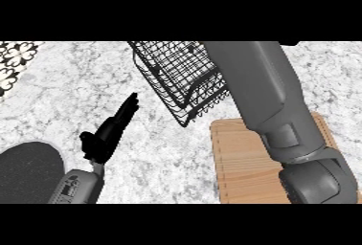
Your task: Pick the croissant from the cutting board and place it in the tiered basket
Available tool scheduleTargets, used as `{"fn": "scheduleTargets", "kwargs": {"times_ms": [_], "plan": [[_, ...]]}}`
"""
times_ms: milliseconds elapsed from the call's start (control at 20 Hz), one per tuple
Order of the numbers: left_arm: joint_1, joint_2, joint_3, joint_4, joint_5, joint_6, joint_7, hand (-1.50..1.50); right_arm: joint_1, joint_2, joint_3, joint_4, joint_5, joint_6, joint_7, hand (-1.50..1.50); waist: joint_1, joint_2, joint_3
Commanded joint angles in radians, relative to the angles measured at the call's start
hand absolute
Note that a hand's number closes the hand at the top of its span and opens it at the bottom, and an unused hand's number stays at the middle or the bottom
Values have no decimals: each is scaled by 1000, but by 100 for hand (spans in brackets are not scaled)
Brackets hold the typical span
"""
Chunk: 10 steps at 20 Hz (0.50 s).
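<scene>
- The left hand point(112, 130) is seen at the lower left, above the bench point(163, 158). Its fingers are held straight and close together, pointing up and to the right, and nothing is held in it.
- The right forearm point(268, 105) is stretched from the lower right corner, over the cutting board point(237, 162) and along the right side of the tiered basket point(176, 81), up to the view's upper edge.
- The right hand lies beyond that edge and is not seen.
- The basket, of black wire, is placed on the bench near the board's far left corner.
- The croissant is hidden or out of view, so its place cannot be told.
- A dark round shape point(28, 172) is seen at the lower left edge; what it is cannot be told.
</scene>
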<state>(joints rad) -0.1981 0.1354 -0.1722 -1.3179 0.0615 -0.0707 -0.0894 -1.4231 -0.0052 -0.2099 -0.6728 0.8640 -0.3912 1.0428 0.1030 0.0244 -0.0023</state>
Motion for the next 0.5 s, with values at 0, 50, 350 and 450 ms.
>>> {"fn": "scheduleTargets", "kwargs": {"times_ms": [0,50,350,450], "plan": [[15,6,1,6,4,-14,-12,0,-12,5,-82,59,-110,-181,119,-150,12,1,0],[-14,6,13,13,0,-2,-5,0,-29,5,-93,57,-160,-189,103,-150,2,-3,0],[-2,26,41,0,20,-16,7,0,-89,5,-82,148,-184,-379,4,-150,-28,-9,0],[8,11,25,-9,1,10,29,0,-107,5,-48,162,-110,-452,24,-150,-48,-16,0]]}}
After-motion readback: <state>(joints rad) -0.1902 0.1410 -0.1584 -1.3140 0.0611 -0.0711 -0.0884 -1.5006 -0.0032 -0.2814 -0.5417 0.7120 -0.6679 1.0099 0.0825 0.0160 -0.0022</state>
